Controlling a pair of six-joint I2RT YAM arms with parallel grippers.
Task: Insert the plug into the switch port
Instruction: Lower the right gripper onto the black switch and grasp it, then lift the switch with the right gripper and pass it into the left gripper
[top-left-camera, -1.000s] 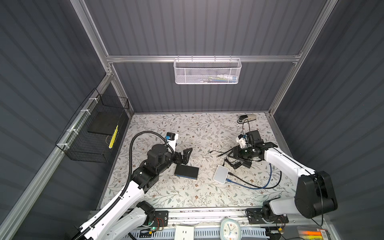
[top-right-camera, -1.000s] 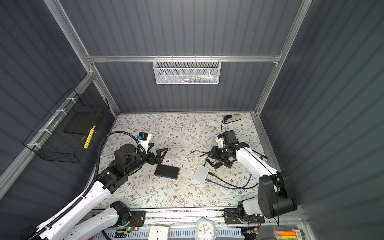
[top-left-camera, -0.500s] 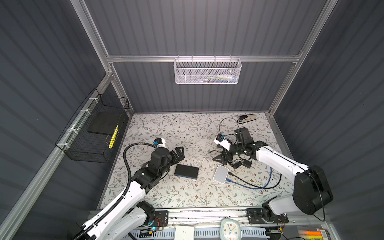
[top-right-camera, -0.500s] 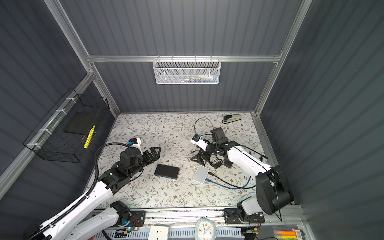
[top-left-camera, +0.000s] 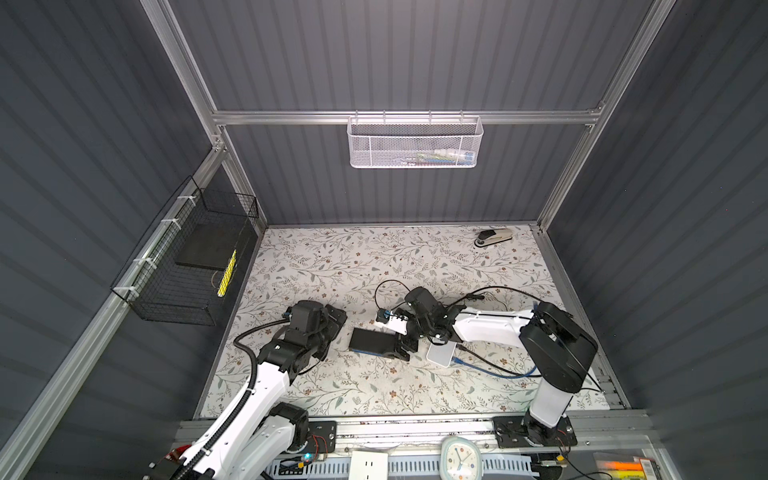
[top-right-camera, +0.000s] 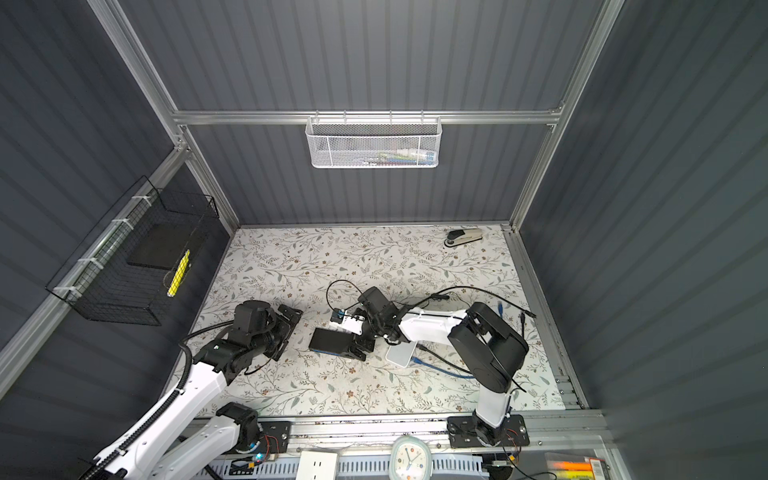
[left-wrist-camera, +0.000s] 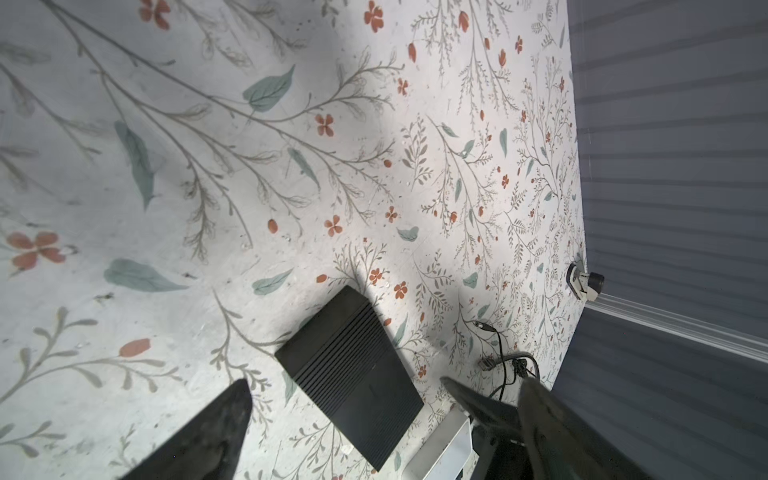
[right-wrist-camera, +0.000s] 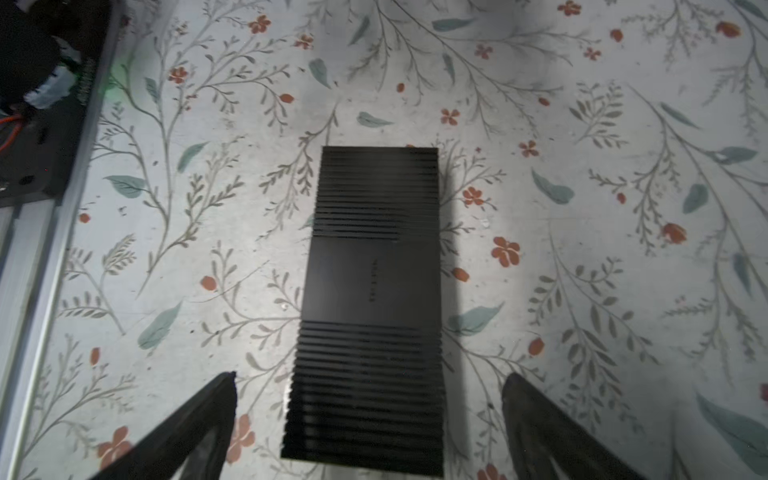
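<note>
Looking in from the front rail, I see the clock (top-left-camera: 459, 457) nearest, then both arms reaching over the floral table (top-left-camera: 332, 266). My left gripper (top-left-camera: 332, 336) sits just left of the black switch (top-left-camera: 370, 340), jaws spread wide and empty. The switch lies flat near the middle of the table. My right gripper (top-left-camera: 401, 347) is at its other end, jaws spread wide with one finger on each side of the casing and a gap on both sides, gripping nothing. Just beside it sits a white box (top-left-camera: 441, 353) with a blue cable (top-left-camera: 490, 370) trailing off. Farther back, the plug (top-left-camera: 473, 296) on a thin black cable lies loose behind the right arm, well apart from the switch. A stapler (top-left-camera: 494, 237) rests in the far right corner
</note>
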